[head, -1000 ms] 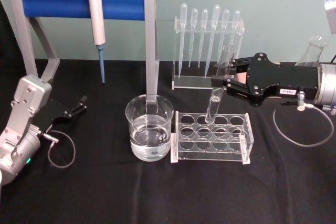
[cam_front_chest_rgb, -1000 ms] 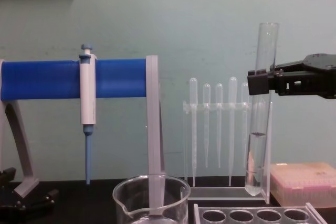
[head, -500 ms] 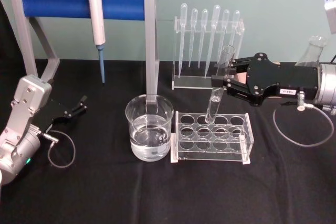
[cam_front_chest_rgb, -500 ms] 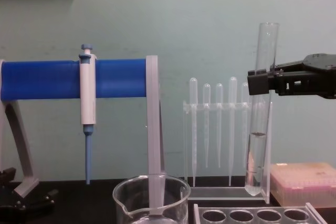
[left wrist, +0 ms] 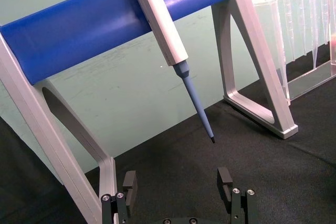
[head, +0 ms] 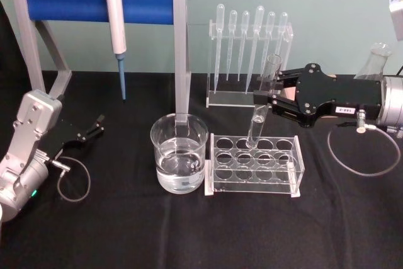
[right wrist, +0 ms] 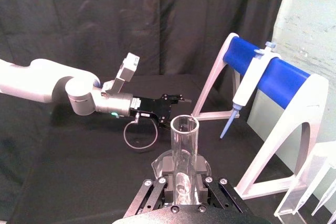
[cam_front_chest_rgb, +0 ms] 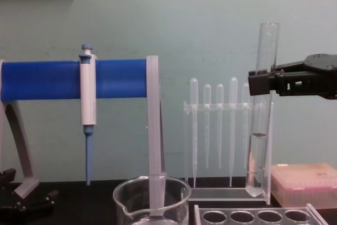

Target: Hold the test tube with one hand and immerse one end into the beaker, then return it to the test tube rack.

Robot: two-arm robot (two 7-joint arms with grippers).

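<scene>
Right gripper (head: 264, 100), black, two-fingered, white number label, on a silver wrist: clamped on the long clear glass test tube (head: 257, 125) at roughly a third of the way down from its flared rim. In the chest view the fingers (cam_front_chest_rgb: 258, 84) pinch the tube (cam_front_chest_rgb: 256, 151) close to upright, a little clear liquid sitting in the lower half. Over the last second nothing measurable shifts: gripper, tube and liquid line sit in the same places throughout, so this is a hold, not a transit. The tube's round bottom hangs just above the back row of the clear acrylic test tube rack (head: 252, 184), free of any hole. The wide clear glass beaker (head: 165, 155), part-filled with water, stands just beside the rack on the robot's left, untouched by the tube. Judgement: the pause leaves the task undecided. The tube is placed either to travel across to the beaker or to drop into the rack, and these views do not settle which. Either way the grip looks secure but the tube is not high enough to clear the beaker's rim. Farther out, the blue-and-white pipettor (head: 115, 26) hangs on the blue-barred grey stand (head: 69, 1), and the thin plastic pipettes (head: 249, 42) stand behind the rack. Left gripper (head: 94, 127) rests parked on the black cloth (head: 189, 231) well to the left, fingers apart.
</scene>
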